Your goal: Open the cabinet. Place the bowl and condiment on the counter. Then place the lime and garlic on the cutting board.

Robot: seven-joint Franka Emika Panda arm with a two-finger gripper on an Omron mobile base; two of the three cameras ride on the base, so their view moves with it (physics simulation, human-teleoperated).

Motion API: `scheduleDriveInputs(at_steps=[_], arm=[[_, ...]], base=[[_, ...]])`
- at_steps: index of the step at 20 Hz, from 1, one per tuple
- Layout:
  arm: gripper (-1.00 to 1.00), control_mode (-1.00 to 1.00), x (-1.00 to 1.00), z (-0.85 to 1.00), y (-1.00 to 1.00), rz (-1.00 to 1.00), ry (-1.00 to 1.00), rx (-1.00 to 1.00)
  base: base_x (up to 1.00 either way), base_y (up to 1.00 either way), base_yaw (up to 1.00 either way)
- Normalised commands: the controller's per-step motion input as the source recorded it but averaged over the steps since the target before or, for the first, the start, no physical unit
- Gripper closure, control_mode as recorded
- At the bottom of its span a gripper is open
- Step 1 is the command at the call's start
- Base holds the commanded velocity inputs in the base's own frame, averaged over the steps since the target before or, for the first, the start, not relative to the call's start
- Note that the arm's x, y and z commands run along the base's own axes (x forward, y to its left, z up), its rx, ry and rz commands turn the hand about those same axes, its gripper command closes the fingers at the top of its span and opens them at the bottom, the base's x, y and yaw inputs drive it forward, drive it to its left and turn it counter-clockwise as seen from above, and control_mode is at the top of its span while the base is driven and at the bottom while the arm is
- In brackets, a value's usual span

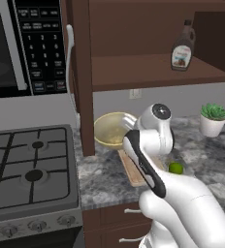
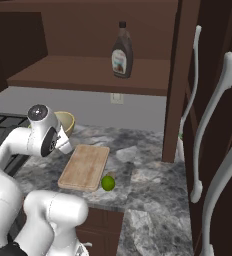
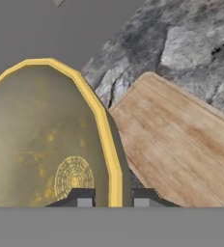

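The two-finger gripper (image 3: 113, 198) is clamped on the rim of the shallow yellow bowl (image 3: 46, 140): in the hand view one dark fingertip sits inside the rim and the other outside it, with the yellow edge pinched between them. The bowl (image 1: 113, 129) sits low over the grey marbled counter (image 1: 201, 160), at its far left beside the brown cabinet side panel (image 1: 84, 82), though whether its base touches the stone cannot be told. Just beside the bowl, to its right and nearer, lies the pale rectangular wooden cutting board (image 2: 85, 166) flat on the counter. A round green lime (image 2: 108, 183) rests on the counter at the board's near right corner, touching or almost touching its edge. Above, the cabinet stands open, and the brown condiment bottle with a white label (image 2: 122, 50) stands upright on its wooden shelf (image 2: 88, 72). A small green plant in a white pot (image 1: 214, 118) stands at the counter's far right.
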Motion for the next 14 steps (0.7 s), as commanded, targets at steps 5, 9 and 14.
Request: scheduleDriveInputs(at_steps=[5,9,14], arm=[[1.00,-1.00,0.28,-0.29,0.27,-0.01,0.00,0.00],[1.00,-1.00,0.34,-0.27,0.24,-0.01,0.00,0.02],[1.00,-1.00,0.33,-0.22,0.18,-0.03,0.00,0.07]], base=[[0.00,0.00,0.00],[0.00,0.00,0.00],[0.00,0.00,0.00]])
